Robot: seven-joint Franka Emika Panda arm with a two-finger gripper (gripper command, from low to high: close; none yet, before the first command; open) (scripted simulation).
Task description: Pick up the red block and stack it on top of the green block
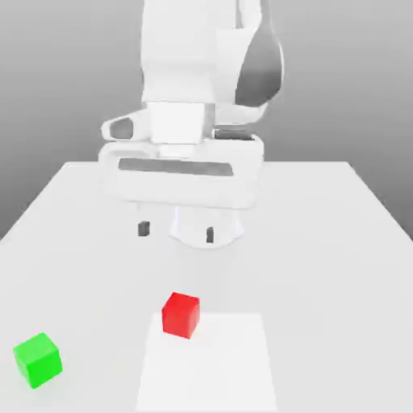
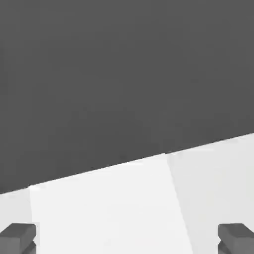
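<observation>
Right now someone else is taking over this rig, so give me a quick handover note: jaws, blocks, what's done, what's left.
Gripper: jaws open and holding nothing, hanging above the table, farther back than both blocks.
Red block: resting on the table, near the edge of a brighter white patch.
Green block: on the table toward the exterior view's left of the red one, apart from it, nothing on top.
Done: nothing yet; no grasp made.
Left: descend on the red block, grip, lift, carry to the green block, set it on top.

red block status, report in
Gripper open, empty, above the table. Red block on the table, untouched. Green block apart, toward the exterior view's left. Nothing between them.
</observation>
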